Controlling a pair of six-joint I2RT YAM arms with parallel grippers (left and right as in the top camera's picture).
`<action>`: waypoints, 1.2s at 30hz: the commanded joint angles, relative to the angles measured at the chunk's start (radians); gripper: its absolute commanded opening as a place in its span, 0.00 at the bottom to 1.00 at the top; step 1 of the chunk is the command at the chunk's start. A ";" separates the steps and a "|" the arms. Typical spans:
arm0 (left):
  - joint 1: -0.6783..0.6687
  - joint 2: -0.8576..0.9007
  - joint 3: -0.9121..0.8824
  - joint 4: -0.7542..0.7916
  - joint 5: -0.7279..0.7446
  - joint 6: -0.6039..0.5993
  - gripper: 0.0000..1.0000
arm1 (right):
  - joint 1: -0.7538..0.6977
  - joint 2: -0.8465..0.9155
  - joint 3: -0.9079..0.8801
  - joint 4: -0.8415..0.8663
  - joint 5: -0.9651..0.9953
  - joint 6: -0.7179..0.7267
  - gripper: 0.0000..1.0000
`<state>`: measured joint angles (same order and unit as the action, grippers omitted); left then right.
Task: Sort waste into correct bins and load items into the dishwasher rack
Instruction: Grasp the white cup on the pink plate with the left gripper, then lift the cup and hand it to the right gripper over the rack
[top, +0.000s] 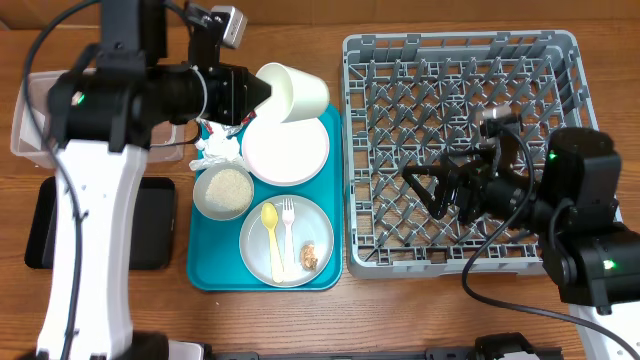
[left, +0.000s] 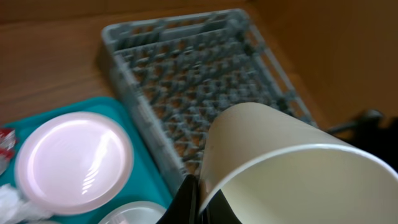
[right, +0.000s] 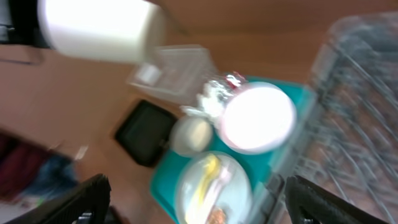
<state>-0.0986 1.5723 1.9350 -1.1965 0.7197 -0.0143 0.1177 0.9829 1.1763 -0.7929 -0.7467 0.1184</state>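
Note:
My left gripper (top: 262, 92) is shut on the rim of the small white cup (top: 297, 92), holding it on its side above the top of the teal tray. In the left wrist view the cup (left: 292, 168) fills the lower right, its wall pinched between my fingers (left: 186, 202). On the tray lie the pale pink plate (top: 287, 150), a bowl of rice (top: 222, 190) and a greyish plate (top: 287, 240) with the yellow spoon (top: 270, 228), fork (top: 289, 225) and a brown scrap (top: 310, 256). The napkin (top: 215, 150) and foil wrapper (top: 222, 128) sit beside the bowl. My right gripper (top: 440, 195) hangs open and empty over the grey rack (top: 460, 60).
The teal tray (top: 200, 270) lies just left of the rack. A clear tub (top: 30, 120) and a black tray (top: 150, 240) lie at the far left, partly under my left arm. The rack's pegs stand bare.

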 joint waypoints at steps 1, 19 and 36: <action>0.000 -0.039 0.010 0.007 0.245 0.048 0.04 | -0.001 -0.005 0.023 0.097 -0.285 -0.036 0.93; -0.204 -0.048 0.010 0.023 0.438 0.048 0.04 | -0.001 -0.005 0.023 0.367 -0.573 -0.037 0.89; -0.264 -0.048 0.010 0.022 0.414 0.045 0.04 | -0.001 0.001 0.023 0.534 -0.735 -0.040 0.66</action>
<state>-0.3542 1.5204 1.9366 -1.1816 1.1828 0.0113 0.1059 0.9943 1.1770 -0.2687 -1.3872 0.0807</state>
